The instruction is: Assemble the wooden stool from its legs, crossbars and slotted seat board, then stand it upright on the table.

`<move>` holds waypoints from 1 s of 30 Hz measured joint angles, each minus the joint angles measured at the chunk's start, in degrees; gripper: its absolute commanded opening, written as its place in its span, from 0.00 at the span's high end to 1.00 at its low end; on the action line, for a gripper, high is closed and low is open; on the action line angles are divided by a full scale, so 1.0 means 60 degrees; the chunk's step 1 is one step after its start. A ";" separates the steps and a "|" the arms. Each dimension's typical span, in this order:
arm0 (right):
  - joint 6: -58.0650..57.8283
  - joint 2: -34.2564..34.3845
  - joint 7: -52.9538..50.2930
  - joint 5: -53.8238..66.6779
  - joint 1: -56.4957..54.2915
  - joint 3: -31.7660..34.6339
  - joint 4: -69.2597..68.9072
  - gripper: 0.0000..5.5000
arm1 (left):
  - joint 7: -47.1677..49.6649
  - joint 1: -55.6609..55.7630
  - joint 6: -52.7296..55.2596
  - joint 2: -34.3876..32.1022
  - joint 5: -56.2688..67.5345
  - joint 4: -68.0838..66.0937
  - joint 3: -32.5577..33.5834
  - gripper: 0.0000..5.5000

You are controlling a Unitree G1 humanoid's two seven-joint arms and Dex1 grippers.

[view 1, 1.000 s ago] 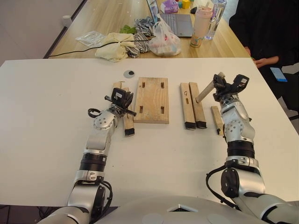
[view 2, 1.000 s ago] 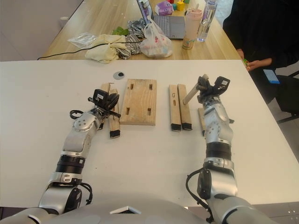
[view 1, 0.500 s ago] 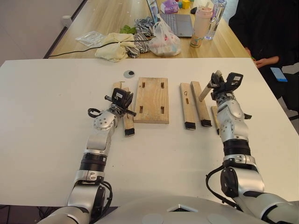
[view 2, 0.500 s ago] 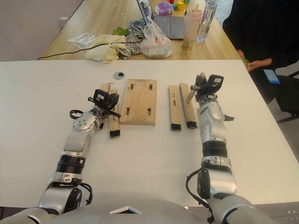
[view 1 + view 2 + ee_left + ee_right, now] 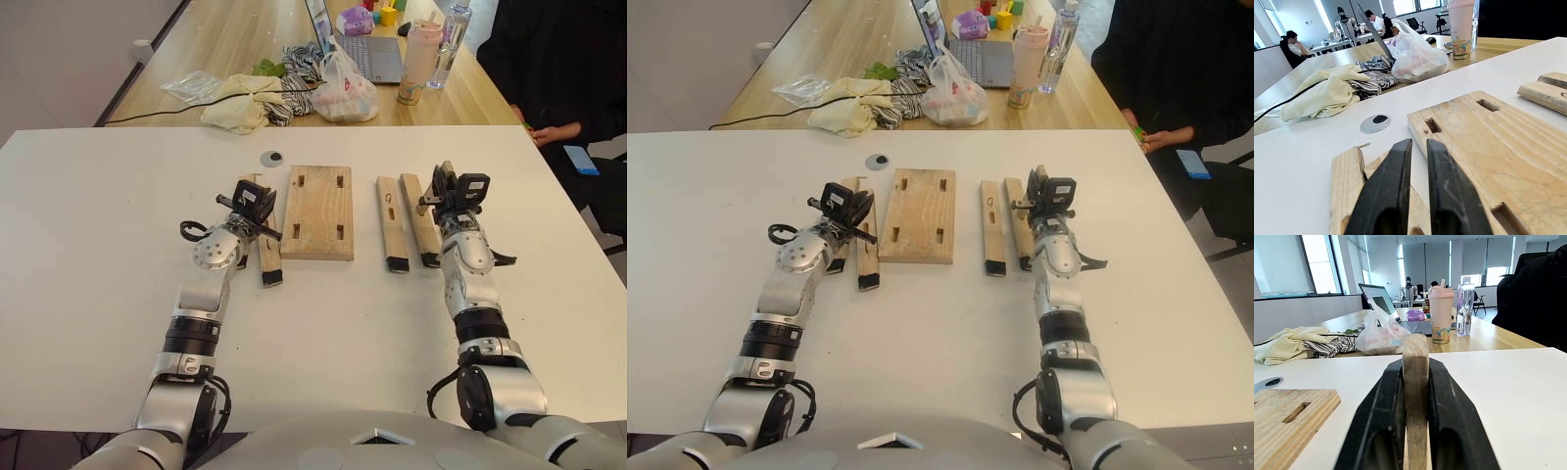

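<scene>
Right of seat board (image 5: 317,211) lying flat mid-desk (image 5: 98,245) | right tool (image 5: 449,191) clamped on crossbar (image 5: 1415,352), likely for fitting | left tool (image 5: 1418,147) nearly together, empty, waiting over left legs (image 5: 269,257)

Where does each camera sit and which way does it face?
Left eye view: head, facing forward and down at the white table and seat board; both arms show.
Right eye view: beside it; same scene, same arms.
Left wrist view: left wrist, low, facing past the left gripper across the seat board.
Right wrist view: right wrist, facing along the right gripper, clamped on a crossbar, toward a laptop.
All four show the seat board.
</scene>
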State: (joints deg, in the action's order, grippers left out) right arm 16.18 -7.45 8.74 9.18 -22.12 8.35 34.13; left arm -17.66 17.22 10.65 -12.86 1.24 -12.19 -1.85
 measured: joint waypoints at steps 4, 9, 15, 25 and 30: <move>-0.0038 -0.0058 0.0176 -0.0116 -0.0068 -0.0116 0.0038 0.86 | 0.0124 -0.0001 -0.0046 0.0103 0.0002 -0.0001 -0.0006 0.91; -0.1536 -0.0065 0.0295 -0.0414 0.0592 -0.0474 0.0030 0.73 | 0.0424 -0.0107 -0.0183 0.0339 -0.0009 -0.0042 0.0008 0.91; -0.5036 -0.0117 0.0433 -0.0387 0.1126 -0.0807 -0.2716 0.54 | 0.0808 -0.0292 -0.0208 0.0496 -0.0014 -0.0014 0.0018 0.91; -1.0800 -0.1982 0.1403 -0.0410 0.1205 -0.1417 -0.6096 0.49 | 0.1773 -0.1058 -0.0585 0.1045 -0.0023 0.0279 0.0244 0.91; -1.1355 -0.2284 0.1611 -0.0436 0.1301 -0.1580 -0.6050 0.49 | 0.1922 -0.1200 -0.0714 0.1095 -0.0021 0.0279 0.0309 0.91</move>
State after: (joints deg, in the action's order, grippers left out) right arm -51.95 -21.16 18.41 6.57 -14.32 -1.13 -2.17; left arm -6.13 10.02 6.36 -6.29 1.11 -10.51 0.01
